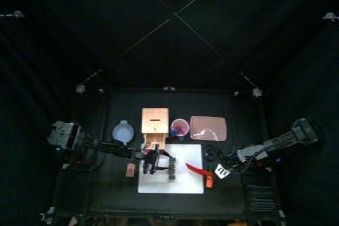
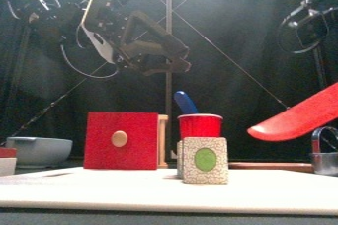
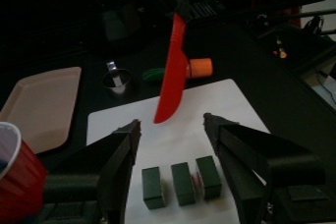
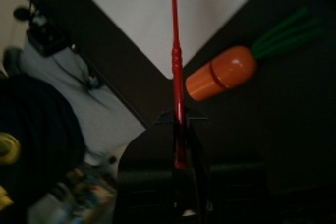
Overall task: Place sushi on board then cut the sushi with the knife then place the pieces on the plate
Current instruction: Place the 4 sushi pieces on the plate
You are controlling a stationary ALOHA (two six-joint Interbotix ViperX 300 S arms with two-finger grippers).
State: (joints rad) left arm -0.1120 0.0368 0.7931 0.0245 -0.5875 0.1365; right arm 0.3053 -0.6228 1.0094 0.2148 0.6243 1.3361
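Right gripper, pinching the red knife, has the sushi pieces left beyond its blade tip, their row crosswise to the blade, between the left gripper's spread jaws.

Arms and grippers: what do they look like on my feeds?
Both arms are black and jointed: the left arm, and the right arm with greyer housings. The left gripper has two broad black jaws; the front view shows a white cross-plate above it, with dark cables alongside. The right gripper looks black and slim.
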